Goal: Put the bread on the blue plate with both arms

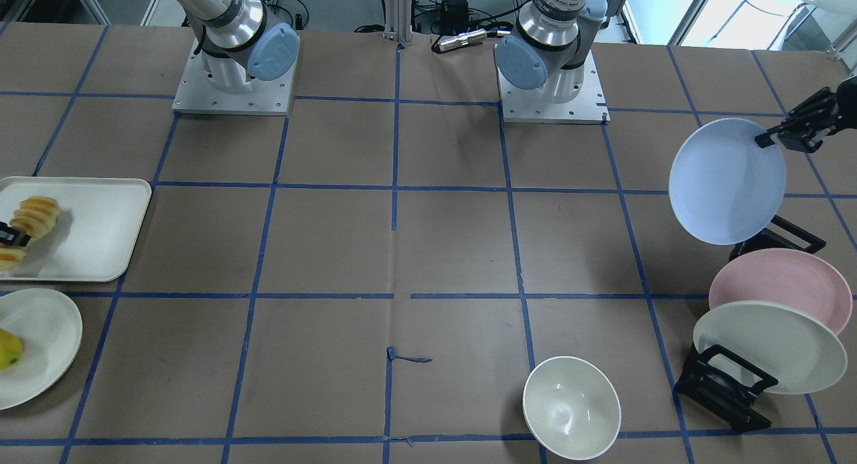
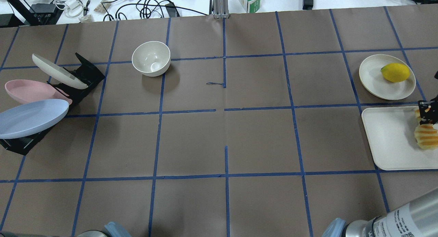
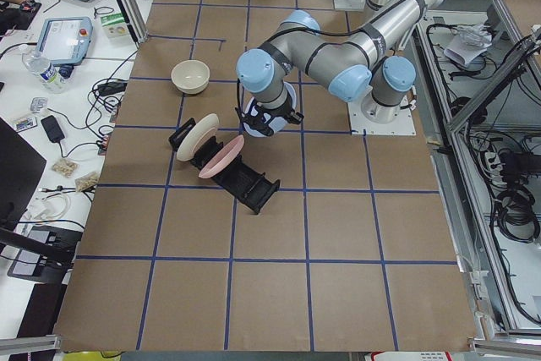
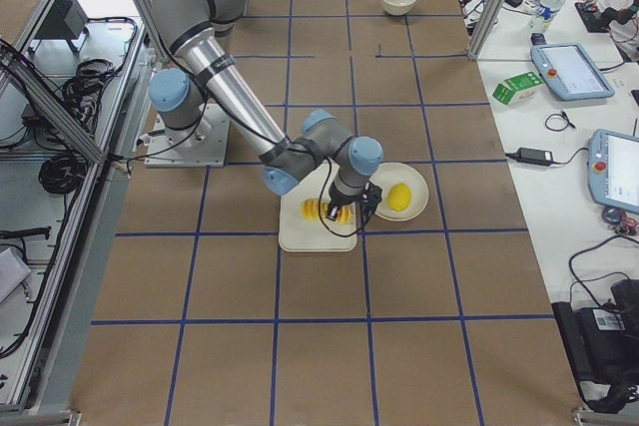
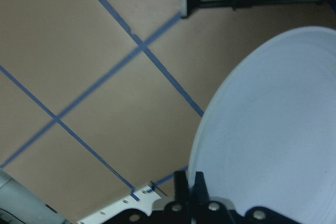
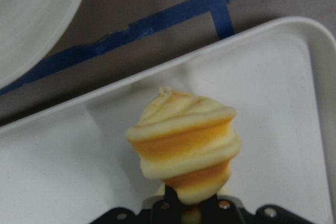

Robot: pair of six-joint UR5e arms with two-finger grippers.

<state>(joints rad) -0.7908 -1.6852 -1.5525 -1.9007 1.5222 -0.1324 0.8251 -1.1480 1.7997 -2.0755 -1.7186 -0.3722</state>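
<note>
Blue plate [image 1: 726,183] in left tool [image 1: 765,140], bread [image 1: 35,216] in right tool [image 1: 12,236]

The brown, blue-taped table [image 2: 219,137] carries a white tray [image 2: 386,141] and small cream plate [image 2: 371,78] at the overhead view's right, a white bowl [image 2: 151,58] upper left, and a black rack [image 2: 89,73] far left.

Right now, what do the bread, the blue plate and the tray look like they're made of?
The bread looks like moulded toy plastic or foam: matte, ridged, painted orange bands. The blue plate seems hard plastic or melamine: smooth, uniform colour, faint sheen. The tray is likely similar: matte cream with a rounded moulded rim.
</note>
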